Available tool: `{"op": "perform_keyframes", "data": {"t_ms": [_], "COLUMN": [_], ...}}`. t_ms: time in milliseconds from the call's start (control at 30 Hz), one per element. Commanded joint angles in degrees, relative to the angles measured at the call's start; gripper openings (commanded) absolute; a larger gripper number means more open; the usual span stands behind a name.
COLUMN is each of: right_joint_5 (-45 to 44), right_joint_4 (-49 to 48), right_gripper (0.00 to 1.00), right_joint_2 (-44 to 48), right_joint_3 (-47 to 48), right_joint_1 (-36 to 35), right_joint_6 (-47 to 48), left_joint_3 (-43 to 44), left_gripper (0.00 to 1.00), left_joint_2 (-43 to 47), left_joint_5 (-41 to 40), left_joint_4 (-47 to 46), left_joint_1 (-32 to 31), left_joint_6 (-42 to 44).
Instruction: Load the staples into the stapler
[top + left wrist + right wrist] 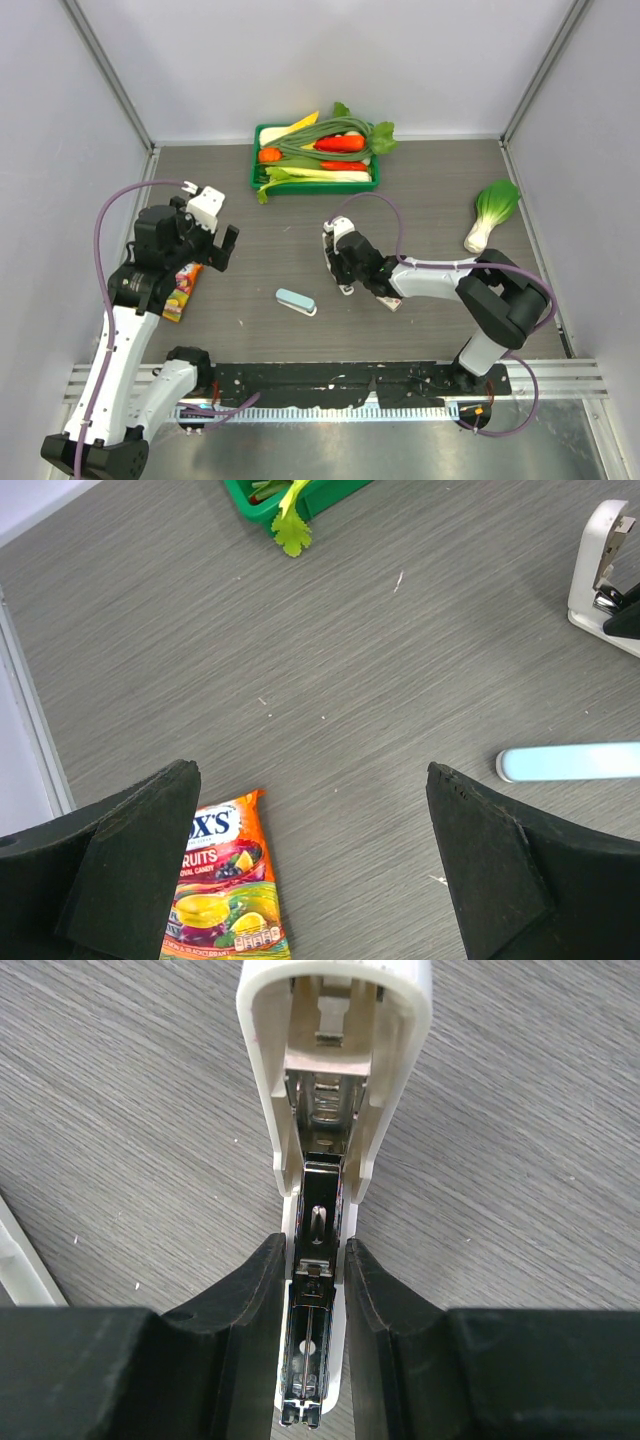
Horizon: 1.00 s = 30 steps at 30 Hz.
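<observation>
While the right gripper [312, 1257] has its fingers set narrow on the metal magazine of the stapler [322, 1110], whose white cover stands hinged up just ahead of the fingertips, the step in hand looks like holding the stapler open for loading. No staples show in the channel between the fingers, though its depth is hard to read. The staples [390, 301], a small whitish box with a touch of red, seem to lie just behind those fingers, partly under the right wrist. The left gripper [310, 810] hangs with fingers spread wide and holding nothing. A candy bag [225, 885] lies beside its left finger and a pale blue bar [572, 762] just past its right one. The next move likely calls for the free left fingers to reach across to the box, which the right arm partly covers.
</observation>
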State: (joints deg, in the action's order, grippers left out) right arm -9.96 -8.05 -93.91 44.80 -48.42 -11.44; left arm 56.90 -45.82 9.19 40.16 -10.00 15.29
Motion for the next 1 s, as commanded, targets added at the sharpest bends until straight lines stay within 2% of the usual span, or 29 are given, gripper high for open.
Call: {"op": "perform_keyframes", "data": {"t_ms": [0,233,500,800,967], "right_joint_5": [-1.12,-1.38,-0.33,-0.33,0.02], "right_joint_4": [-2.76,-2.58,-1.17,-1.09,0.67], "right_gripper": [0.13,0.29,0.40,0.40,0.47], "right_joint_2": [0.39,1.36,3.99,3.99,5.75], "right_joint_3": [2.67,3.10,4.34,4.25,5.39], "right_joint_1": [-0.53,-0.53,-0.53,-0.44,-0.09], "right_joint_6": [0.81,1.68,3.36,3.53,7.03], "left_joint_3": [-0.04,-0.13,0.14,0.40,0.40], "left_gripper": [1.00,1.00,1.00,1.00,1.00], "left_joint_2": [0.82,0.56,-0.14,-0.14,-0.49], "left_joint_5": [0.83,1.18,1.71,2.06,7.58], "left_joint_4": [-1.58,-1.67,-1.32,-1.05,0.35], "left_joint_1": [0.33,0.33,0.33,0.33,0.33], "left_joint_6": [0.09,0.09,0.27,0.53,4.29]}}
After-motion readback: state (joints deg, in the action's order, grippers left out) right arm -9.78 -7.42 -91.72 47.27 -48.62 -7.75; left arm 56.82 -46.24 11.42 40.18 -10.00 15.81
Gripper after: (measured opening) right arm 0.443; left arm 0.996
